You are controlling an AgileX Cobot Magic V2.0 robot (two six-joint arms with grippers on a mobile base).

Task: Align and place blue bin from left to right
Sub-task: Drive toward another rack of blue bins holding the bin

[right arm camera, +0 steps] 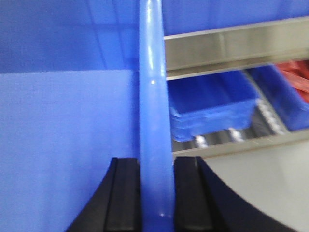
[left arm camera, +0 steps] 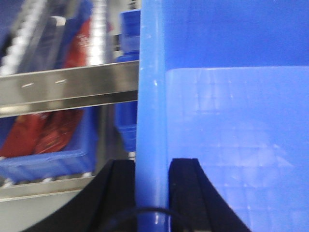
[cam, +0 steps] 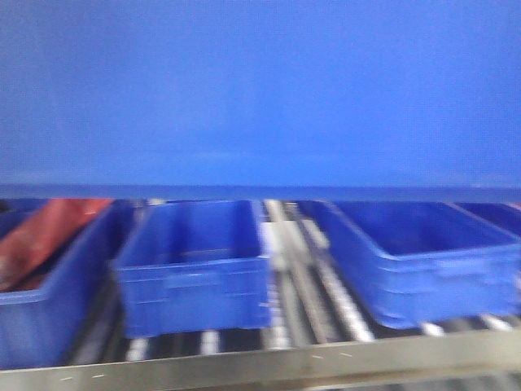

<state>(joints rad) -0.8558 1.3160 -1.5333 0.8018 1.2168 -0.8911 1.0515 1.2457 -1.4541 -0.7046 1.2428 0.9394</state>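
left pincer (left arm camera: 152, 166) and right pincer (right arm camera: 155, 164) each clench the blue bin (cam: 260, 90), its rim between their jaws.

Warehouse: roller rack (cam: 321, 285), storage bins (cam: 195, 269)

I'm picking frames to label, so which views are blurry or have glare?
Front view: motion-blurred throughout, blue bin a featureless band, smaller bins smeared. Left wrist view: background soft, glare on the metal rail, left gripper fairly crisp. Right wrist view: mildly soft, highlight streak down the bin edge in the right gripper.
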